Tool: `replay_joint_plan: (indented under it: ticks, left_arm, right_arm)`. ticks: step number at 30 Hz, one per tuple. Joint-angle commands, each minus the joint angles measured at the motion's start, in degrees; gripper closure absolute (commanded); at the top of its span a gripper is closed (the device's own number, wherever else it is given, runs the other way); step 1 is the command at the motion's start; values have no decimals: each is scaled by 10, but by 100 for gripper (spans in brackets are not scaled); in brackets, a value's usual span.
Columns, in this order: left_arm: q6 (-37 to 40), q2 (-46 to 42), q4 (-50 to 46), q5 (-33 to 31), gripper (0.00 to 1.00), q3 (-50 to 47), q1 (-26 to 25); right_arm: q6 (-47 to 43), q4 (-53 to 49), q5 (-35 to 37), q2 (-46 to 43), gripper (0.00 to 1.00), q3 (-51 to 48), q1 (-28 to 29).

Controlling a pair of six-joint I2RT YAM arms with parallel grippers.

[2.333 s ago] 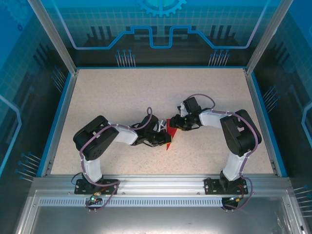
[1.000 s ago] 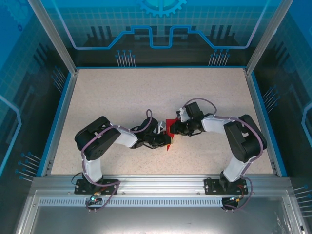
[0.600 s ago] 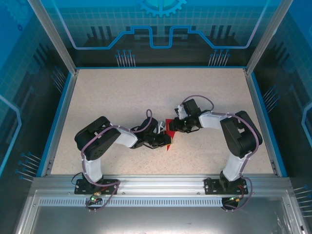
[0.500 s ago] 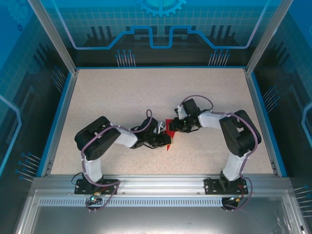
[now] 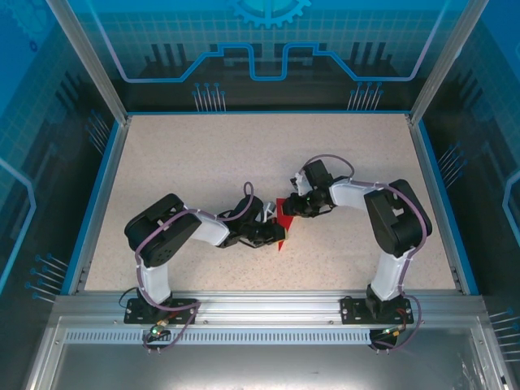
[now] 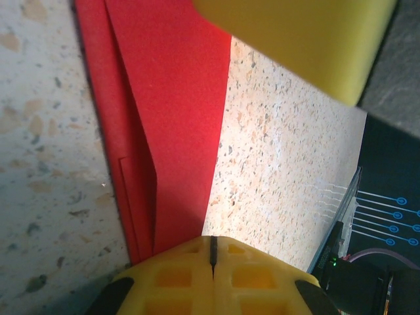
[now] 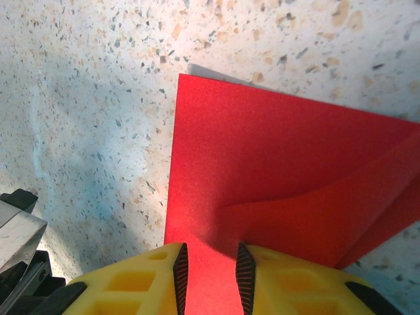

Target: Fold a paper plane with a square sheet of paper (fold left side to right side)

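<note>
**Top view.** We see the folded red sheet (image 5: pixel 283 223) lying on the speckled table (image 5: pixel 203 154), between the tips of the two arms. The left gripper (image 5: pixel 274 234) bears on the sheet's near-left part and the right gripper (image 5: pixel 292 208) on its far end. Together they cover most of the paper, so only a narrow red strip and a pointed near corner show from above. Purple cables (image 5: pixel 153 237) loop along both arms. A blue rim (image 5: pixel 96 203) borders the table and an aluminium rail (image 5: pixel 260 305) carries the arm bases. The blue enclosure walls bear printed circuit lines (image 5: pixel 260 69) and a gear emblem (image 5: pixel 268 8).

**Left wrist view.** The sheet lies flat in overlapping layers with a diagonal crease. The left gripper's yellow fingers (image 6: pixel 170 282) are pressed together at the paper's edge, with only a thin seam between them. We cannot tell whether paper is caught in that seam. A smooth yellow block (image 6: pixel 295 39) overhangs the sheet's far end.

**Right wrist view.** The right gripper's jaws stand a narrow gap apart — red paper shows in the gap, between the ribbed black pads (image 7: pixel 180 266). One flap bulges up from the flat layer. A grey machine part (image 7: pixel 16 239) intrudes at the lower left.
</note>
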Motion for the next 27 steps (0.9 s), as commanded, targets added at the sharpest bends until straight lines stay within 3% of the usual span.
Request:
replay_joint_plan:
  ticks: [1, 21, 27]
  left_arm:
    - [-5, 22, -60, -5, 100, -23, -7]
    - [-5, 22, -61, -3, 100, -23, -8]
    - [-6, 17, -57, -4, 100, -23, -7]
  right_arm:
    - [-23, -10, 62, 24, 70, 24, -36]
    - [-48, -61, 71, 81, 69, 124, -97]
    - [-46, -63, 64, 11, 69, 119, -102]
